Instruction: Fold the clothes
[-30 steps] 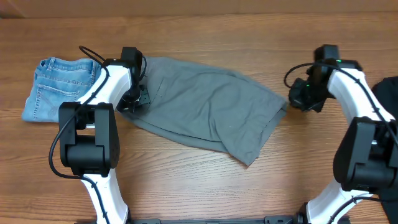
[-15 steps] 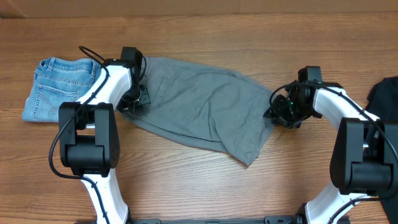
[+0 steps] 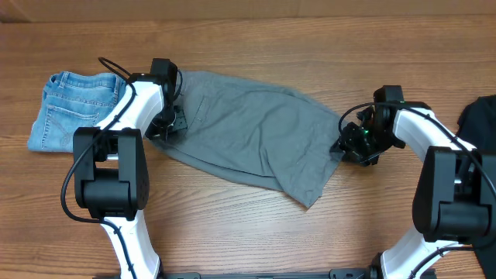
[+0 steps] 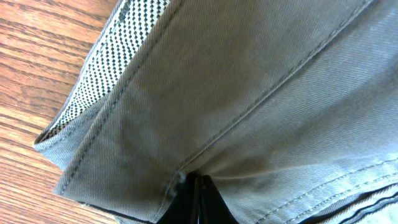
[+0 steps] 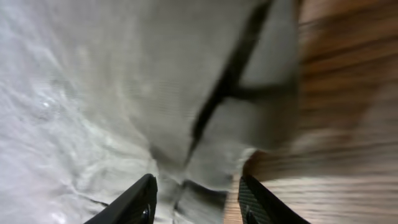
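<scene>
Pinched shut, the left claw grips the waistband edge of the large plain grey cloth shorts. The right claw stands partly open and holds nothing, its fingers apart over the shorts' opposite hem. These shorts lie spread across the middle of the wooden table, with light-blue denim shorts far left and a black garment at the right edge.
</scene>
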You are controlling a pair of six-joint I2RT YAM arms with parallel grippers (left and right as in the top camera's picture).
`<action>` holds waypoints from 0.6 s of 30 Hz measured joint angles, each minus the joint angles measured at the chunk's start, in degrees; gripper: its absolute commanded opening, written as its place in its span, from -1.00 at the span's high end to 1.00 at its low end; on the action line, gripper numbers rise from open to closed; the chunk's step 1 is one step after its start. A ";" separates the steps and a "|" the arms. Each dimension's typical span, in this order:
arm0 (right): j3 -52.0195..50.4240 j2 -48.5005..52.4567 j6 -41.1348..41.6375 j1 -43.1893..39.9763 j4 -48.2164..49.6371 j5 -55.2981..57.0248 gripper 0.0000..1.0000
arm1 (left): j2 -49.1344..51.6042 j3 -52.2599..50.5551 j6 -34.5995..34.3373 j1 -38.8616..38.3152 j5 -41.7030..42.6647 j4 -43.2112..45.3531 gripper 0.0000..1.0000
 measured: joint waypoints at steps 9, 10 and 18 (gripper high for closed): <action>1.16 0.00 -1.03 -0.42 5.62 0.66 0.16 | 0.00 0.00 0.00 0.00 0.00 0.02 0.92; 1.18 0.00 -1.01 -0.42 6.43 0.63 0.24 | 0.00 0.00 0.00 0.00 0.00 0.02 0.92; 1.33 0.00 0.31 -0.46 8.17 -0.33 0.92 | 0.00 0.00 0.00 0.00 0.00 0.00 0.92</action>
